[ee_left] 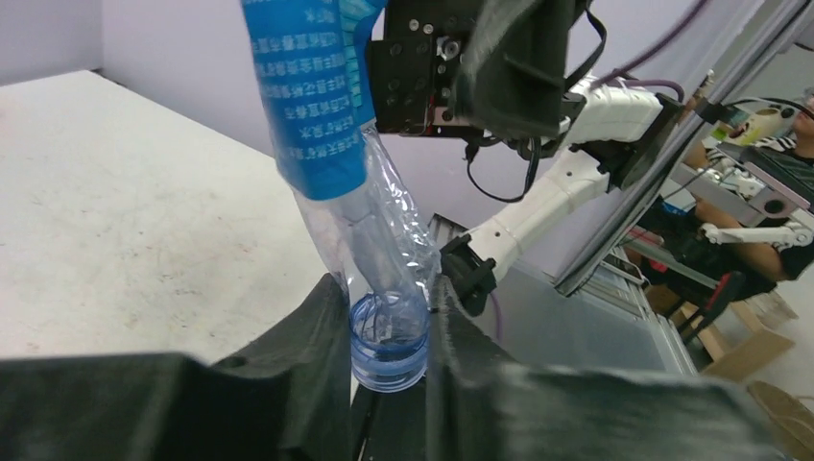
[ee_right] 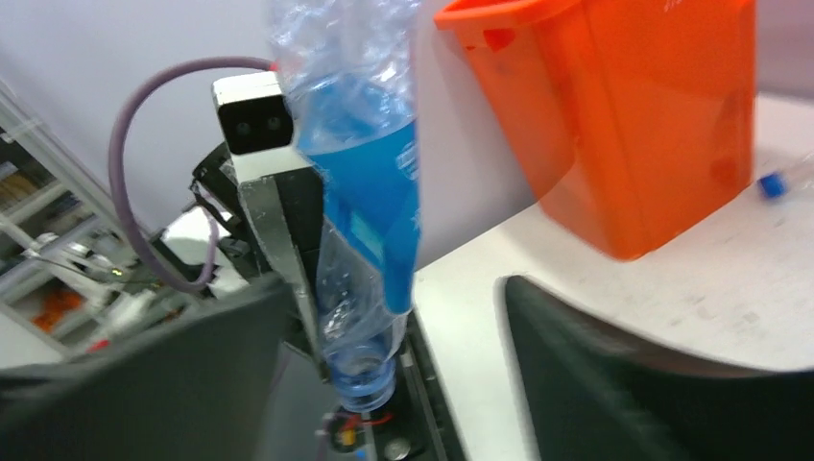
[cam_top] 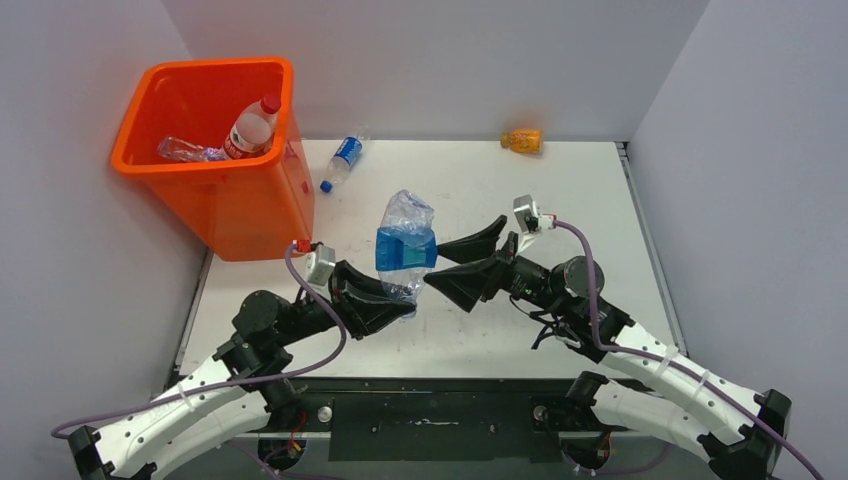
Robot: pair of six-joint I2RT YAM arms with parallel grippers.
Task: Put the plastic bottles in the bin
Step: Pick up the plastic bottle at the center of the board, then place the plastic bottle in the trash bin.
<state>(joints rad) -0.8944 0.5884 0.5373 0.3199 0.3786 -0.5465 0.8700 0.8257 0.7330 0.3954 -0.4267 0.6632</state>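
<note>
A crushed clear plastic bottle [cam_top: 405,245] with a blue label hangs above the middle of the table. My left gripper [cam_top: 402,303] is shut on its blue-tinted neck [ee_left: 389,336], with the body leaning up and away from it. Just right of the bottle, my right gripper [cam_top: 437,263] stands open. Its fingers [ee_right: 614,375] are spread wide either side of the bottle [ee_right: 370,192] and do not touch it. The orange bin [cam_top: 215,150] stands at the back left and holds a red-capped bottle [cam_top: 250,130] and a clear one [cam_top: 185,150].
A blue-labelled bottle [cam_top: 343,160] lies on the table just right of the bin. An orange bottle [cam_top: 522,141] lies at the back edge by the wall. Walls close in the table on the left, back and right.
</note>
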